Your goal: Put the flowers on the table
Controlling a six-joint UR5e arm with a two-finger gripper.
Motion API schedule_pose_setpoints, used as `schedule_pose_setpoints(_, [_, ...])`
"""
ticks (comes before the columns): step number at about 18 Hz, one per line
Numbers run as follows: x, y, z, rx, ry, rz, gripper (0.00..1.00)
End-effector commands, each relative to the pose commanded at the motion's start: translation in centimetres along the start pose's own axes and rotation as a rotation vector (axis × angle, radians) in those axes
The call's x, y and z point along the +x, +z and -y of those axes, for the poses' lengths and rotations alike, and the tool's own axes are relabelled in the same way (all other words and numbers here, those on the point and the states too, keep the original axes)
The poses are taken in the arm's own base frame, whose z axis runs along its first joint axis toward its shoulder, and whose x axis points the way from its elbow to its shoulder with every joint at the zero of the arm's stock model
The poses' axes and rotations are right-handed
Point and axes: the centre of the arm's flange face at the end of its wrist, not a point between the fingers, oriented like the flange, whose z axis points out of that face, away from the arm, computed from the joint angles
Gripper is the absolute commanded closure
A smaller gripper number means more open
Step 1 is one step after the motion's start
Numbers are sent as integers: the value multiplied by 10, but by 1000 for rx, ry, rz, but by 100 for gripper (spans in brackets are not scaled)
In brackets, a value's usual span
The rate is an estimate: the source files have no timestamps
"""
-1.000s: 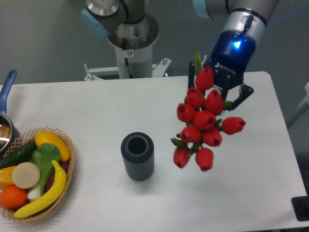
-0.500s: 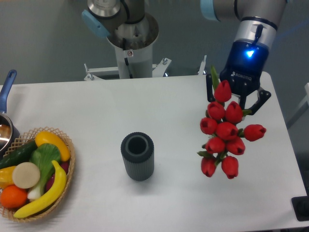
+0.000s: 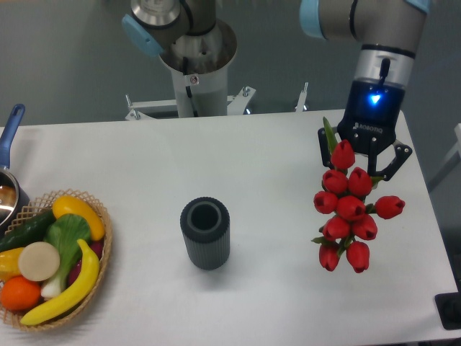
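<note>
Flowers point(image 3: 349, 216) hang over the table's point(image 3: 259, 166) right side, our gripper point(image 3: 366, 153) pinching them from above. At centre our dark vase point(image 3: 205, 233) stands upright; far left, a woven basket point(image 3: 97, 277) holds fruit and vegetables.

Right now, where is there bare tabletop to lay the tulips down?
Bare table runs between the vase and the flowers in the gripper, and along the far edge. The left end is crowded by the fruit basket and pot.
</note>
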Motion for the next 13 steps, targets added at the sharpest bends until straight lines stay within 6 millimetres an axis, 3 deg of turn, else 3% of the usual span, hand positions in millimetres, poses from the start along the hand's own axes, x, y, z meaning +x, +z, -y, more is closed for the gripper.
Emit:
schedule_pose_setpoints(2, [8, 9, 4, -36, 49, -1, 56])
schedule_pose_setpoints(5, [7, 14, -4, -114, 66, 20, 56])
schedule_pose_setpoints(8, [16, 27, -13, -181, 79, 12, 63])
schedule_pose_setpoints(13, [18, 36, -23, -224, 174, -1, 53])
